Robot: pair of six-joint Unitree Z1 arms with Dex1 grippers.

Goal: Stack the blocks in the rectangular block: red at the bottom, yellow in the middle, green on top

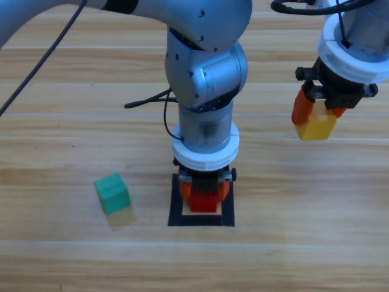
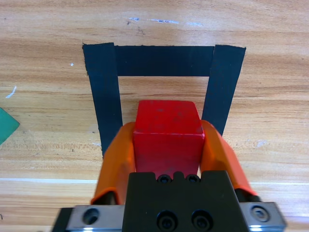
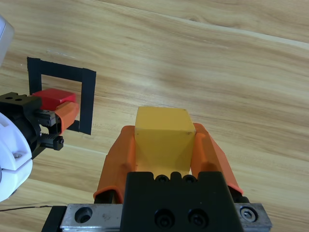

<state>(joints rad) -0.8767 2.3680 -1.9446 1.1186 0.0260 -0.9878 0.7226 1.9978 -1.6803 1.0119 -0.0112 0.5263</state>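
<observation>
Left gripper [image 2: 167, 145]: red [image 2: 167, 130] is being pinched inside the rectangular block [image 1: 176, 210], its base hidden | right gripper [image 1: 318, 115]: yellow [image 1: 316, 126] is being clamped aloft, well apart | green [image 1: 112, 193] is lying on the table [image 1: 61, 255], leftward.

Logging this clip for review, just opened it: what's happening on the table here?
The left pincer is shut on the red cube, holding it over the black tape square. The right pincer is shut on the yellow cube, held off to the right, away from the square. The teal-green cube sits untouched on the wooden table, left of the square.
</observation>
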